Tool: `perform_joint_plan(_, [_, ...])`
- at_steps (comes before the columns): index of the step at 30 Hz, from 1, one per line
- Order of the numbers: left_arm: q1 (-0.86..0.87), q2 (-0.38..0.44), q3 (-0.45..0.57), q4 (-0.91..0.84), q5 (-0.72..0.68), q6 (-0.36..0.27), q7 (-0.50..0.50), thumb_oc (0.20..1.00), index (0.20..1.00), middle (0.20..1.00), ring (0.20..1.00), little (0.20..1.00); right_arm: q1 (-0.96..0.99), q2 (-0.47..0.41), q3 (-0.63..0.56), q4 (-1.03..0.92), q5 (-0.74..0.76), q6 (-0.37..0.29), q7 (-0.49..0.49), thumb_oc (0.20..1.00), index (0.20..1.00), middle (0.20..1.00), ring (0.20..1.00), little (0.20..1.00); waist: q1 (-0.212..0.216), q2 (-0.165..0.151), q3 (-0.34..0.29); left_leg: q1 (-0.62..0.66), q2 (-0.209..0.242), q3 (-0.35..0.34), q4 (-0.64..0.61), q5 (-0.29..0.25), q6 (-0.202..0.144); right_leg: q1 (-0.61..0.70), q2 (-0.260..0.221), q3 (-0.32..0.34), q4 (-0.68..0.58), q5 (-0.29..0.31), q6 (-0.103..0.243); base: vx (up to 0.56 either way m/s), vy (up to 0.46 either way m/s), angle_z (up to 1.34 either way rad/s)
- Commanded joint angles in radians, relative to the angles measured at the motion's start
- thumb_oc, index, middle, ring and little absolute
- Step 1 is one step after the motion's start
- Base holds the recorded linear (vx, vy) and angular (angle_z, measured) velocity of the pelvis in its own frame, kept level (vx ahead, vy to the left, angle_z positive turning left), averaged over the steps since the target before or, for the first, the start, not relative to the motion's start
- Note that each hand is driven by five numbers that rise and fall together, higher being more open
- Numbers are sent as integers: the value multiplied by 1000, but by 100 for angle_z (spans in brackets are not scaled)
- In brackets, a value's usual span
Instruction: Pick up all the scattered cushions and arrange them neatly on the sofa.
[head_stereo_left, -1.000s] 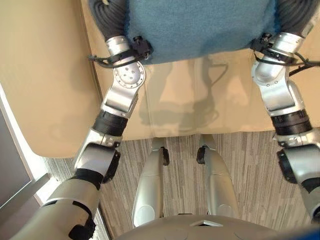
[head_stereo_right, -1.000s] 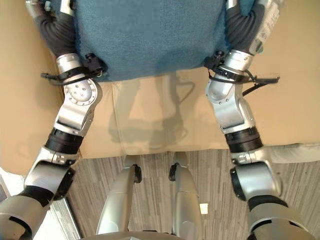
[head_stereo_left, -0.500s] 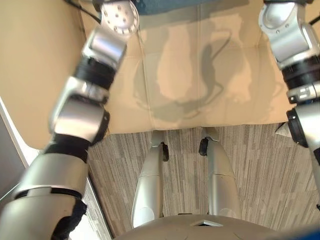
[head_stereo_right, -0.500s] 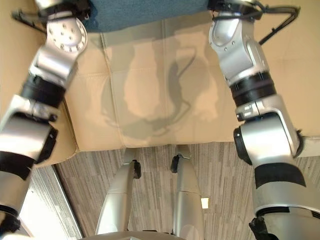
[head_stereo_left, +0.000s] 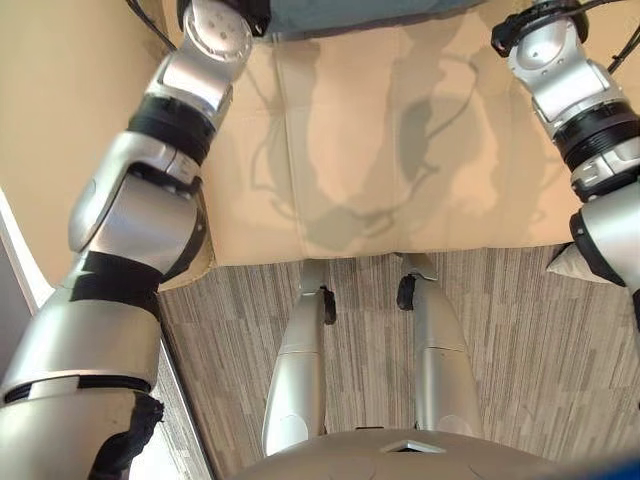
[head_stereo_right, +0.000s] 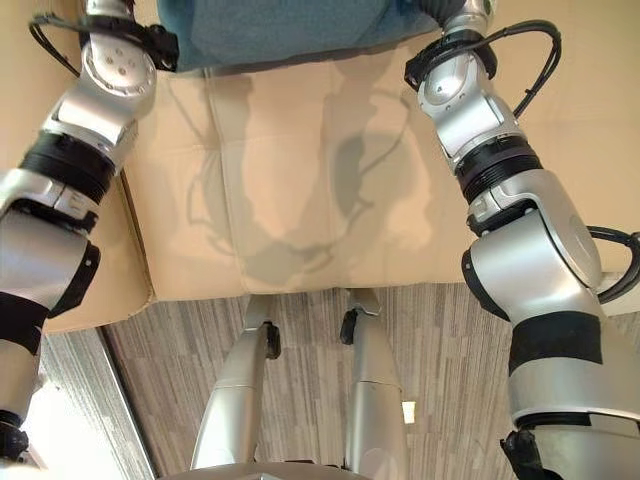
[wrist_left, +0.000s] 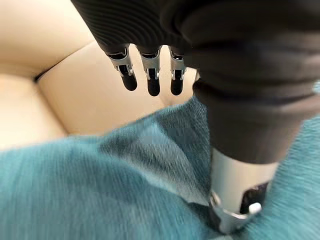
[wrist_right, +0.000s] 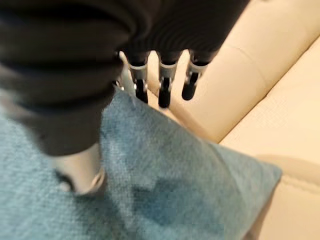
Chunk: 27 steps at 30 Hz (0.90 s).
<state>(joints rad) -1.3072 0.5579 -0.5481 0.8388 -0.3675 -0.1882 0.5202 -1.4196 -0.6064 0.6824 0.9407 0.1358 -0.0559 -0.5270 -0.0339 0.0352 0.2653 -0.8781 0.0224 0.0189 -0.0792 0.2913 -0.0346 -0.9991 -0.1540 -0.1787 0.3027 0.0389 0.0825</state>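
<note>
Looking down through the left eye view, you had both arms stretched forward over the beige sofa (head_stereo_left: 380, 150), and a strip of the teal cushion (head_stereo_left: 350, 12) showed between them at the far edge of the seat. Grey striped carpet (head_stereo_left: 500, 330) ran along the sofa's near edge.

From the right eye view, you saw the same cushion (head_stereo_right: 280, 30) spanning the gap between the two wrists, above the seat. Both hands themselves were out of frame there.

At the left wrist view, your left hand (wrist_left: 150, 75) had its fingers (wrist_left: 152, 82) pointing straight out past the cushion's edge, above the cream upholstery. Its thumb (wrist_left: 235, 195) pressed down into the teal cloth (wrist_left: 100, 190), which bunched into a fold just beside it. That hand pinched the cushion between thumb and palm side, though you could not see the underside contact.

At the right wrist view, your right hand (wrist_right: 162, 75) mirrored it: fingers (wrist_right: 165, 92) straight, reaching beyond the cushion (wrist_right: 175, 185) toward the sofa's back crease, thumb (wrist_right: 80, 170) sunk onto the teal fabric. One cushion corner stuck out past the hand, lying against the cream seat.
</note>
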Motion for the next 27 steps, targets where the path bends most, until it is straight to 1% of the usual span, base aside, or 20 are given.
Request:
perform_joint_plan(1, [37, -87, 23, 23, -2, -86, -16, 1000, 1000, 1000, 1000, 1000, 39, 7, -28, -20, -20, -45, -2, 1000, 1000, 1000, 1000, 1000, 18, -62, -144, 138, 55, 33, -8, -143, -111, 220, -5, -27, -390, 164, 131, 0, 0, 0])
perform_joint_plan(3, [96, -71, 60, 37, -15, -86, -22, 1000, 1000, 1000, 1000, 1000, 81, -13, -59, -41, -12, -52, -3, 1000, 1000, 1000, 1000, 1000, 17, -65, -145, 149, 57, 33, -8, -144, -112, 229, -5, -28, -390, 163, 131, 0, 0, 0])
perform_joint_plan(4, [170, -46, 98, 24, -6, -80, -27, 1000, 1000, 1000, 1000, 1000, 144, -34, -110, -80, -10, -56, -7, 1000, 1000, 1000, 1000, 1000, 17, -67, -147, 159, 57, 34, -8, -146, -113, 237, -5, -30, -390, 162, 132, 30, -13, 2])
perform_joint_plan(7, [266, -8, 158, 22, 8, -68, -37, 1000, 1000, 1000, 1000, 1000, 287, -52, -215, -158, -19, -61, -8, 1000, 1000, 1000, 1000, 1000, 7, -72, -161, 179, 59, 36, -8, -153, -112, 254, -5, -30, -390, 159, 130, 38, -10, 2])
perform_joint_plan(8, [320, 19, 204, 17, 3, -68, -39, 1000, 1000, 1000, 1000, 1000, 381, -57, -290, -204, -21, -71, -8, 1000, 1000, 1000, 1000, 1000, 2, -71, -168, 195, 58, 38, -8, -158, -111, 268, -4, -29, -390, 156, 127, 41, -11, 2])
perform_joint_plan(9, [349, 28, 226, 10, -5, -69, -42, 1000, 1000, 1000, 1000, 1000, 429, -61, -327, -229, -22, -72, -8, 1000, 1000, 1000, 1000, 1000, 0, -72, -173, 204, 57, 40, -8, -162, -110, 277, -5, -29, -390, 154, 127, 0, 0, 0])
perform_joint_plan(12, [462, 51, 317, -67, -13, -85, -47, 1000, 1000, 1000, 1000, 1000, 591, -63, -428, -284, -40, -85, -1, 1000, 1000, 1000, 1000, 1000, -5, -69, -184, 231, 54, 42, -8, -174, -110, 308, -4, -33, -390, 146, 126, 18, -7, -1])
perform_joint_plan(13, [566, 54, 361, -143, 7, -86, -57, 1000, 1000, 1000, 1000, 1000, 715, -51, -487, -317, -52, -86, 18, 1000, 1000, 1000, 1000, 1000, -5, -68, -191, 263, 53, 46, -8, -183, -109, 344, -5, -39, -390, 138, 125, 61, -25, -3])
perform_joint_plan(15, [701, 36, 410, -232, 30, -89, -75, 1000, 1000, 1000, 1000, 1000, 863, -14, -544, -355, -49, -95, 50, 1000, 1000, 1000, 1000, 1000, -6, -68, -192, 310, 52, 48, -8, -193, -109, 391, -5, -45, -390, 131, 123, 71, -32, 1])
perform_joint_plan(16, [834, 5, 444, -294, 50, -87, -106, 1000, 1000, 1000, 1000, 1000, 988, 12, -570, -377, -73, -92, 84, 1000, 1000, 1000, 1000, 1000, -8, -71, -191, 358, 49, 53, -8, -203, -108, 447, -6, -51, -390, 122, 119, 79, -29, 5])
perform_joint_plan(18, [958, -29, 475, -331, 57, -85, -146, 1000, 1000, 1000, 1000, 1000, 1102, 38, -592, -387, -93, -94, 120, 1000, 1000, 1000, 1000, 1000, -10, -78, -195, 416, 51, 55, -8, -215, -107, 507, -6, -55, -390, 112, 118, 65, -31, 9])
perform_joint_plan(21, [1135, -58, 498, -371, 75, -73, -214, 1000, 1000, 1000, 1000, 1000, 1236, 75, -600, -369, -129, -84, 177, 1000, 1000, 1000, 1000, 1000, -10, -83, -188, 508, 55, 64, -8, -226, -100, 600, -4, -58, -390, 95, 115, 35, -1, 1])
perform_joint_plan(22, [1197, -74, 501, -366, 78, -66, -238, 1000, 1000, 1000, 1000, 1000, 1274, 86, -598, -353, -146, -80, 193, 1000, 1000, 1000, 1000, 1000, -7, -82, -184, 543, 57, 68, -8, -232, -98, 635, 2, -61, -390, 88, 114, 0, 0, 0])
perform_joint_plan(23, [1276, -91, 495, -357, 114, -52, -278, 1000, 1000, 1000, 1000, 1000, 1311, 104, -588, -330, -189, -77, 222, 1000, 1000, 1000, 1000, 1000, -3, -77, -183, 589, 52, 79, -8, -234, -89, 686, 3, -60, -390, 75, 111, 0, 0, 0])
perform_joint_plan(24, [1307, -108, 494, -332, 123, -42, -292, 1000, 1000, 1000, 1000, 1000, 1327, 114, -586, -308, -206, -76, 234, 1000, 1000, 1000, 1000, 1000, -2, -75, -184, 610, 53, 81, -8, -234, -85, 706, 4, -59, -390, 70, 110, -3, 18, -3])
perform_joint_plan(25, [1337, -134, 484, -271, 142, -29, -307, 1000, 1000, 1000, 1000, 1000, 1343, 138, -570, -257, -221, -77, 248, 1000, 1000, 1000, 1000, 1000, 4, -72, -181, 658, 53, 85, -8, -242, -76, 756, 11, -59, -390, 55, 107, -32, -35, -2])
perform_joint_plan(27, [1377, -172, 485, -204, 144, -16, -320, 1000, 1000, 1000, 1000, 1000, 1366, 155, -557, -226, -234, -81, 266, 1000, 1000, 1000, 1000, 1000, 6, -69, -175, 707, 54, 88, -8, -247, -71, 807, 21, -60, -390, 43, 100, -58, -41, 5])
